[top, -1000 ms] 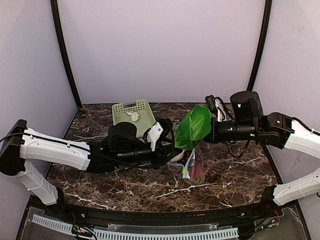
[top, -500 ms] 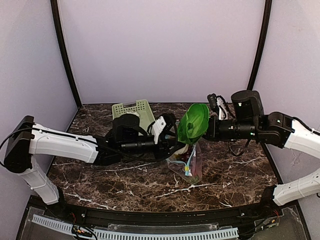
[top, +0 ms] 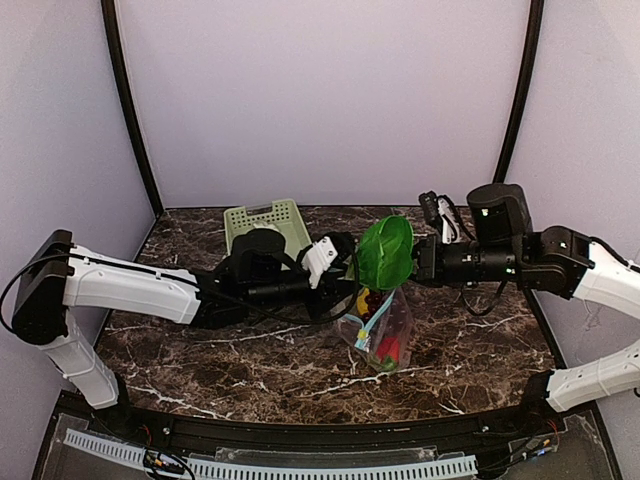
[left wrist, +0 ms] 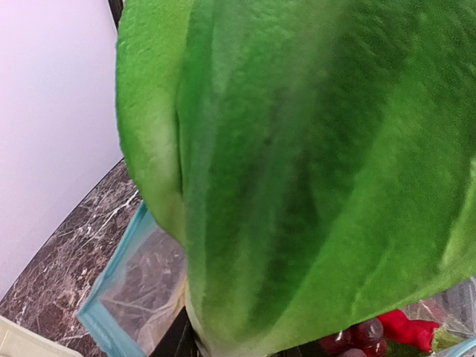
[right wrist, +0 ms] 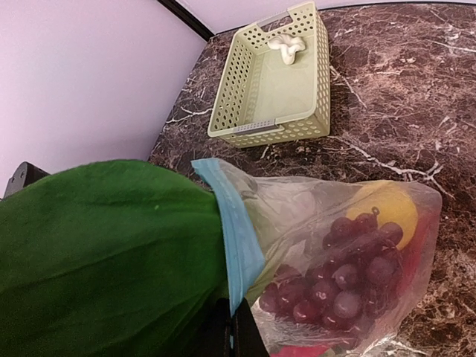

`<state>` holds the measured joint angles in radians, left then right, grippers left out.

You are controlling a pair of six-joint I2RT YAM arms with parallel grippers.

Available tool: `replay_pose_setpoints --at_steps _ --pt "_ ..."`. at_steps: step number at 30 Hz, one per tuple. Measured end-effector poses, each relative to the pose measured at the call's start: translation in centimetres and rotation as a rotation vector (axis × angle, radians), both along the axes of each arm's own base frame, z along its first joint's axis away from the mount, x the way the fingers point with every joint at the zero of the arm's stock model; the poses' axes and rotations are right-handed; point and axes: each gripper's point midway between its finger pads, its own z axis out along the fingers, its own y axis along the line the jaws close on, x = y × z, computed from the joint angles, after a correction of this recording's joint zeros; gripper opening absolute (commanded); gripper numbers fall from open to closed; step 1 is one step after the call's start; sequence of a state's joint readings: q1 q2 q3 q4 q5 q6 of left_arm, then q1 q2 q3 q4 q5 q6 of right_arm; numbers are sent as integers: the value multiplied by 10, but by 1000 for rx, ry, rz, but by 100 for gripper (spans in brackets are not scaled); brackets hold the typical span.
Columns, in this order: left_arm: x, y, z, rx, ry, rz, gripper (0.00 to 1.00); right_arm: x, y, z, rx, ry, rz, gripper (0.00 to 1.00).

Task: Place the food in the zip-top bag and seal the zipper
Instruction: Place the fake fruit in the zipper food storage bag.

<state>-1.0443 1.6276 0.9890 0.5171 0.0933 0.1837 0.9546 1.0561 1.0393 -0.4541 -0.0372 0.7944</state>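
**A:** Why is the right gripper (right wrist: 229,327) pinching the bag (top: 385,335) like that?

**B:** It's clenching on the zipper strip (right wrist: 236,238), lifting the mouth so it's gaping toward the left arm. The bottom of the bag is sagging down to the table (top: 250,350), weighed down by the grapes (right wrist: 342,275), lemon (right wrist: 390,204) and chilli (top: 390,348) already inside.

**A:** And the bok choy (top: 385,250)?

**B:** It's standing leaf-up right at the mouth, with its lower end going in past the blue strip. The left gripper (top: 347,266) is pressing against its left side. The leaf is blocking the wrist view, so only the tips of the jaws are showing, but I'm judging they're grasping the stem, since the bok choy is standing up with nothing else holding it.

**A:** How are the arms lying?

**B:** The left arm is stretching low across the table with its forearm nearly level and its wrist pointing right. The right arm is reaching in from the right with its wrist pointing left, so the two are meeting over the middle.

**A:** Is anything left outside?

**B:** The garlic (right wrist: 286,44) is lying in the basket (right wrist: 245,130) at the back, well apart from the bag. The zipper isn't sealed yet.
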Motion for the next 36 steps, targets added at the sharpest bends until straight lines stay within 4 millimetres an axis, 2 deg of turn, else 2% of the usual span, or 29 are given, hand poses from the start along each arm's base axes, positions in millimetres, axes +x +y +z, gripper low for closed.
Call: replay_pose_setpoints --at_steps 6,12,17,21,26,29,33,36 --pt "11 4 -11 46 -13 47 36 -3 2 1 11 15 16 0" --pt "12 1 -20 90 45 46 52 -7 -3 0 21 18 11 0" --pt "9 -2 -14 112 137 28 65 -10 -8 5 46 9 2 0" --pt "-4 0 -7 122 227 -6 78 -11 -10 2 43 10 -5 0" --pt "-23 12 5 121 343 -34 88 -10 -12 -3 37 17 -22 0" --pt "-34 19 14 109 398 -47 91 -9 -12 -3 40 19 -26 0" --pt "-42 29 23 84 478 -28 89 -9 -12 -3 41 22 -27 1" --pt "-44 43 23 40 545 31 90 -9 -12 -3 41 22 -28 1"
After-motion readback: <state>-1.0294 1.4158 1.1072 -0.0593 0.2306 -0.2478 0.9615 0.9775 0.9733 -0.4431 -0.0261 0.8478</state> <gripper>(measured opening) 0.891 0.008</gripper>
